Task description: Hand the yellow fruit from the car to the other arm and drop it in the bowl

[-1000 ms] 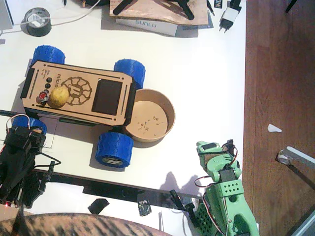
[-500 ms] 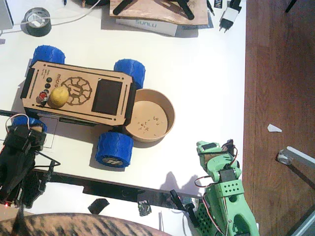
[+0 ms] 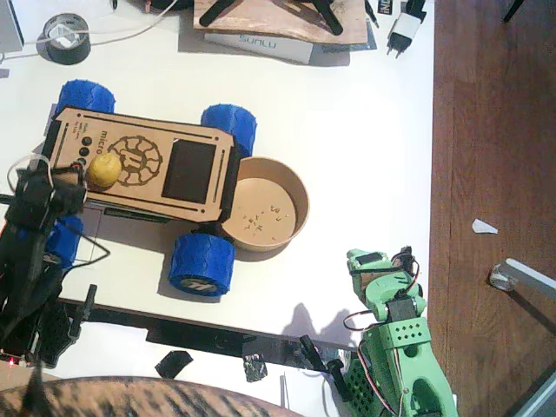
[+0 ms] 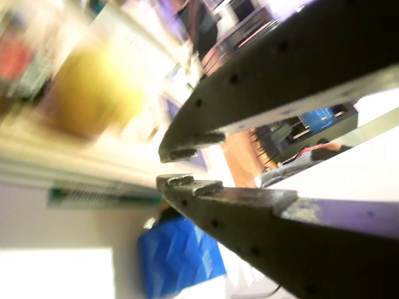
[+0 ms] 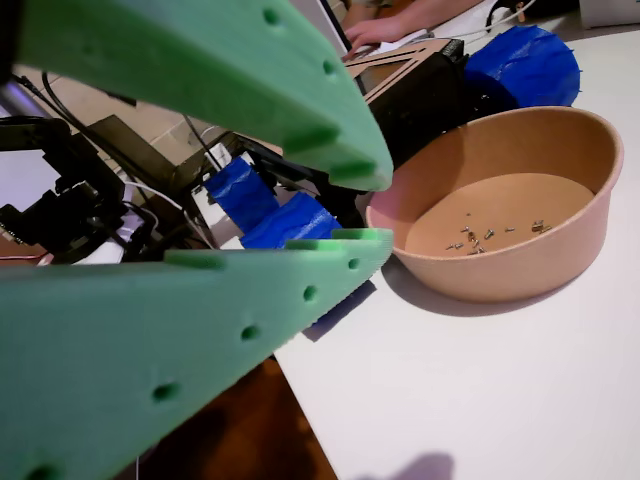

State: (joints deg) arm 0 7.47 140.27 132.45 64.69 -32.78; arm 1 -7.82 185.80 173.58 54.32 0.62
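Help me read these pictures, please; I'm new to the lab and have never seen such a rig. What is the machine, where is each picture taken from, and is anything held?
Two small robot arms share a white table. The overhead picture shows both: the black left arm and the green right arm. The other two pictures come from cameras riding on the wrists: one looks along the left pincer, one along the right pincer. On the table stands a wooden car with blue wheels, a yellow fruit resting on its deck, and a tan bowl beside it. Nothing is held: both pincers are slightly open and empty, the black one close to the fruit.
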